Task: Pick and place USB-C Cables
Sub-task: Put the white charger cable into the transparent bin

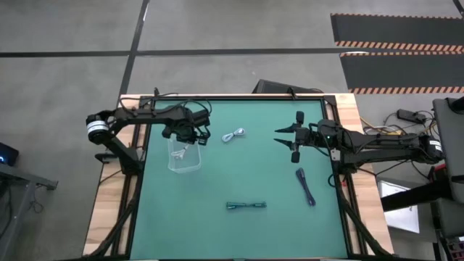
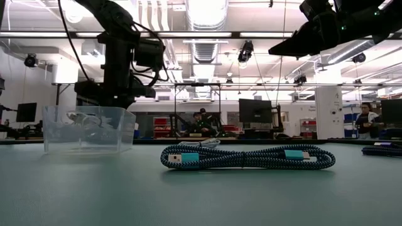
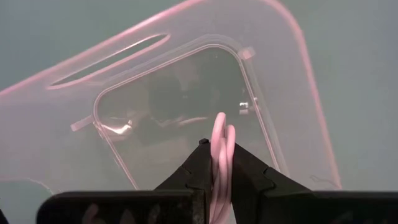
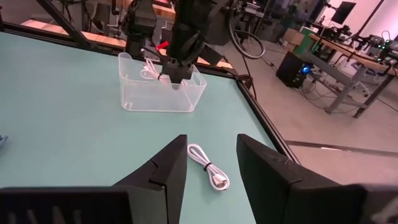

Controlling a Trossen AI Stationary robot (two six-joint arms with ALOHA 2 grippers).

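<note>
My left gripper (image 3: pixel 221 149) stands over the clear plastic container (image 1: pixel 185 156), shut on a white USB-C cable (image 3: pixel 222 127). In the right wrist view this gripper (image 4: pixel 172 78) is at the container's rim (image 4: pixel 186 87). A second white coiled cable (image 1: pixel 233 135) lies flat on the green mat, and it shows just ahead of my right gripper's (image 4: pixel 211 155) open fingers. My right gripper (image 1: pixel 293 138) hovers above the mat's right part, touching nothing. A teal braided bundle (image 1: pixel 246 206) lies near the near edge. A dark bundle (image 1: pixel 305 186) lies to the right. My left gripper pinches the white cable's looped strands (image 3: pixel 219 134) between its two fingers, coming from above and pointing down. The loop sticks out past the fingertips over the container's inside. The rest hangs beside the fingers (image 4: pixel 149 70); whether it touches the container's floor, I cannot tell.
The green mat (image 1: pixel 217 181) has free room in its middle and near left part. The table's wooden border and black frame bars run along its left and right sides. The low view shows the teal bundle (image 2: pixel 245 157) in front and people in the room beyond.
</note>
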